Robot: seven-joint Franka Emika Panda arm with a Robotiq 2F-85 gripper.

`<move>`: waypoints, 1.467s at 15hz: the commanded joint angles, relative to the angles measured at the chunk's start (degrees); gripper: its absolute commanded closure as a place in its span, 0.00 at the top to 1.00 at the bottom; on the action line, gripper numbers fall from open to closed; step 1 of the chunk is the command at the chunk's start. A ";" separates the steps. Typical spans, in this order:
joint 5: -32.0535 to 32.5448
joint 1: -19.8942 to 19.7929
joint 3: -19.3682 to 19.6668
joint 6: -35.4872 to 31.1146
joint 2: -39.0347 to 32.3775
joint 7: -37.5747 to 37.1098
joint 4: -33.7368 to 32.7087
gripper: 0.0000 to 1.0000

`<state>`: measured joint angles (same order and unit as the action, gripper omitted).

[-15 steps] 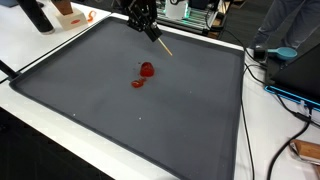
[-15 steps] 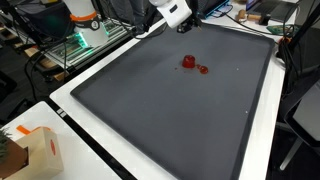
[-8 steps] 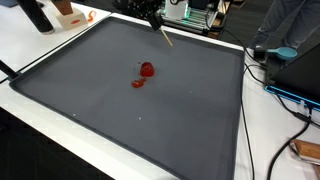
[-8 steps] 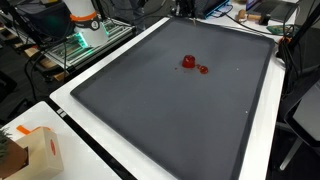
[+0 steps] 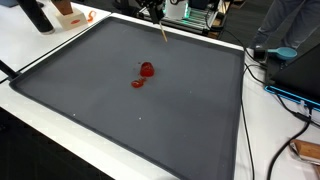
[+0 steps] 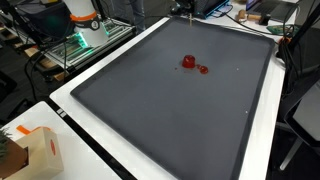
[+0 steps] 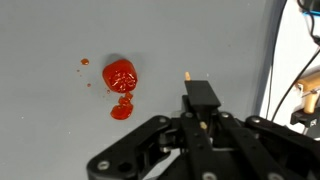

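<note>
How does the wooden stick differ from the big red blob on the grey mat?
The wooden stick is pale, thin and straight; the big red blob is rounded. The stick is gripped by the tool, apart from the blob; the blob lies on the grey mat.

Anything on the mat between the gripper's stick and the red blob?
No. In the wrist view only bare grey mat separates the stick from the red blob.

The blob (image 5: 147, 70) lies on the mat (image 5: 190, 120), stick (image 5: 162, 33) behind.

End effector (image 7: 200, 118) high up, pointing downward, fingers clamped shut
</note>
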<state>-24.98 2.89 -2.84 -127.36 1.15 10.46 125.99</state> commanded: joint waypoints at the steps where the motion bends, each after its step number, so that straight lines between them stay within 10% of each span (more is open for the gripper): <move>1: 7.92 0.82 -0.97 -2.09 1.61 -7.59 0.81 0.03; 19: 12.87 1.30 -1.51 -1.21 1.04 -10.77 -0.22 0.03; 22: 22.91 1.61 -2.64 -6.04 -0.57 -24.69 0.10 0.03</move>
<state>-9.84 4.07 -4.59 -130.07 1.88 -3.66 125.89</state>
